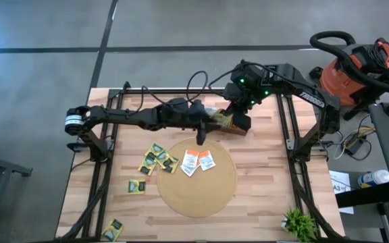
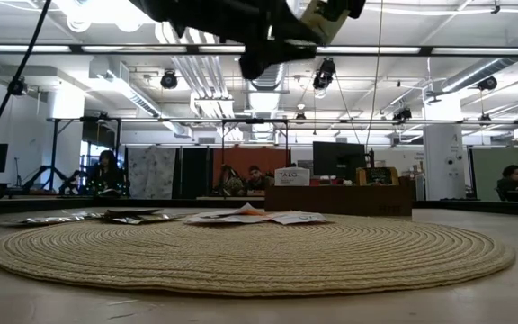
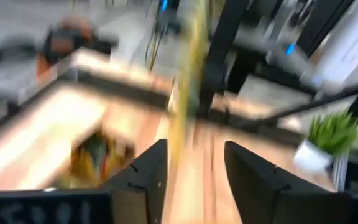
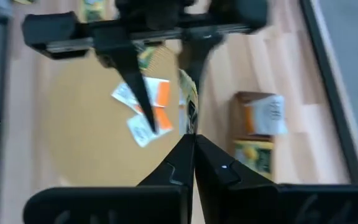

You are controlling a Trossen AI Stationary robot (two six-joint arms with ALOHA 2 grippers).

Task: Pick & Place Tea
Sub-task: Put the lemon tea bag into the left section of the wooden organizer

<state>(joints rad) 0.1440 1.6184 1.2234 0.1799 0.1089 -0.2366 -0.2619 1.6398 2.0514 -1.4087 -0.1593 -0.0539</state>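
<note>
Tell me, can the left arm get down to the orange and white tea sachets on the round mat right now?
Probably yes. The left end effector hangs open well above the orange and white sachets, nothing lying between them; the right end effector sits shut beside it.

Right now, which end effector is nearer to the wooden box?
The right. The right end effector hangs above the wooden box; the left end effector hangs beside it, over the mat's edge.

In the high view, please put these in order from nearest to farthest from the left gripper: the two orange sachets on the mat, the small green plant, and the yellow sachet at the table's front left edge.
Measured from the left gripper:
1. Orange sachets, on the round mat beside the gripper.
2. Yellow sachet, front left edge of the table.
3. Green plant, front right corner; close to the yellow sachet's distance, so this ranking is loose.
</note>
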